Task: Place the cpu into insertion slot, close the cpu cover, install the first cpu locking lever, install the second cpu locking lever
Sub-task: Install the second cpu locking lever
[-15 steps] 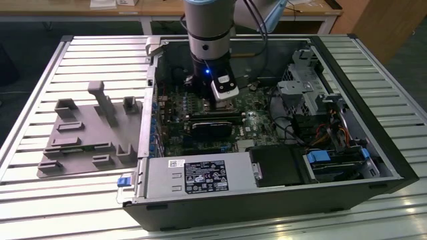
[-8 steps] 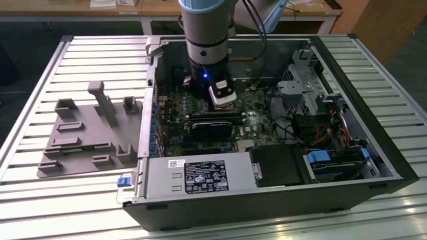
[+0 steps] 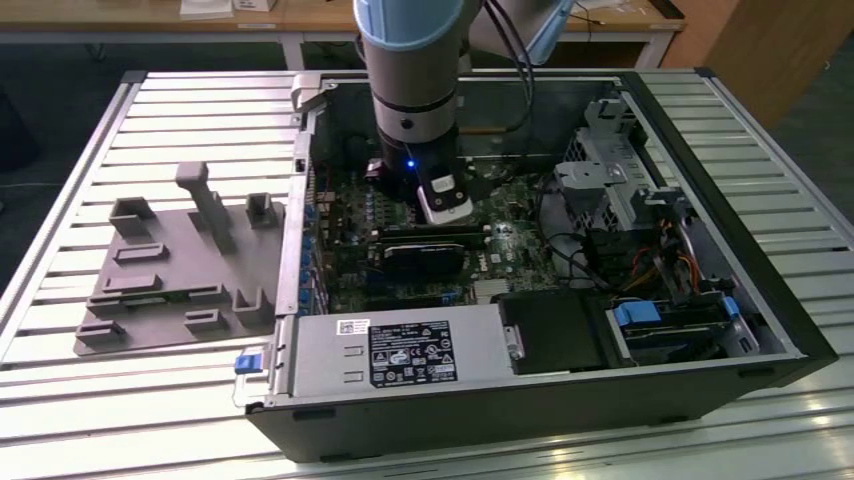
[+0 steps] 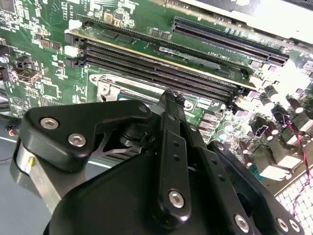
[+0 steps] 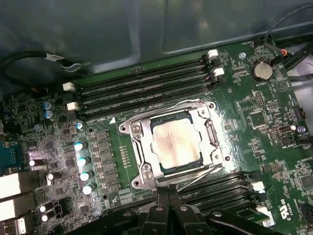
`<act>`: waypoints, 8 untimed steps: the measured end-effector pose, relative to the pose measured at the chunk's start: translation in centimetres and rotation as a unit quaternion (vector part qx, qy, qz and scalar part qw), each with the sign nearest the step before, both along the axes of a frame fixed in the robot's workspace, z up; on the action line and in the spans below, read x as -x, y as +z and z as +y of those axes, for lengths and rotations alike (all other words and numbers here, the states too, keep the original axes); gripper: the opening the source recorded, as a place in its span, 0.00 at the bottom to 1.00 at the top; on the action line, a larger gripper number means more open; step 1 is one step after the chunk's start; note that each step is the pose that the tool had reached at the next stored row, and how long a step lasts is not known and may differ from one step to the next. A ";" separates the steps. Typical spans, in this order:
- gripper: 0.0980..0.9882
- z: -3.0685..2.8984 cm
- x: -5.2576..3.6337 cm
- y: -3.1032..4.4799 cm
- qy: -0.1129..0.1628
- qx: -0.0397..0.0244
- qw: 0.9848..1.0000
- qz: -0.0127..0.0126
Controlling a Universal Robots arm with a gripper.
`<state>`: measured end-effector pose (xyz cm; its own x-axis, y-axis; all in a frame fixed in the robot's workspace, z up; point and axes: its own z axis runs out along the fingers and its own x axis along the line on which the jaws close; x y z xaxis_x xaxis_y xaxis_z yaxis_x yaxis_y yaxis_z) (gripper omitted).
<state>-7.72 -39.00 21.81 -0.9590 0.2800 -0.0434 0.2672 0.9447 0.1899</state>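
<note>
Green circuit board (image 5: 244, 127) — flat silvery cpu (image 5: 175, 143) under framed cpu cover (image 5: 211, 133).

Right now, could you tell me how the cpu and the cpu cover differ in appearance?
The cpu is a solid, pale, dull square plate; the cpu cover is a shiny silvery frame with an open centre. The cpu sits inside that opening; the cpu cover surrounds it, closed down. Both are square, metallic and lie flat on the green board.

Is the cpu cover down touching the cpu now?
Touching: in the first wrist view the cpu cover lies flat around the cpu, overlapping its edges.
</note>
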 end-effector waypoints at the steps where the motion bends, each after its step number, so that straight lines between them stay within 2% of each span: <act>1: 0.00 -0.08 0.04 -0.06 0.000 -0.003 1.000 0.000; 8: 0.00 -0.81 0.33 -0.50 0.000 -0.020 1.000 0.000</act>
